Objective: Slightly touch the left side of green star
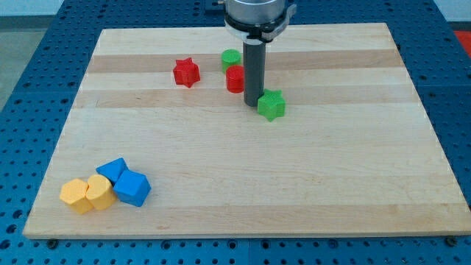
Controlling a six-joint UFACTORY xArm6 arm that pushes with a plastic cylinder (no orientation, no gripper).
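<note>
The green star [271, 105] lies on the wooden board [243, 184] right of the middle, toward the view's top. My tip [253, 102] stands right at the star's left side, touching it or nearly so. A red cylinder [235, 79] sits just left of the rod, with a green cylinder [231, 59] above it. A red star [186, 72] lies further left.
At the view's bottom left sits a cluster: two yellow blocks [76, 196] [100, 191] and two blue blocks [112, 171] [133, 188]. The board rests on a blue perforated table [29, 73].
</note>
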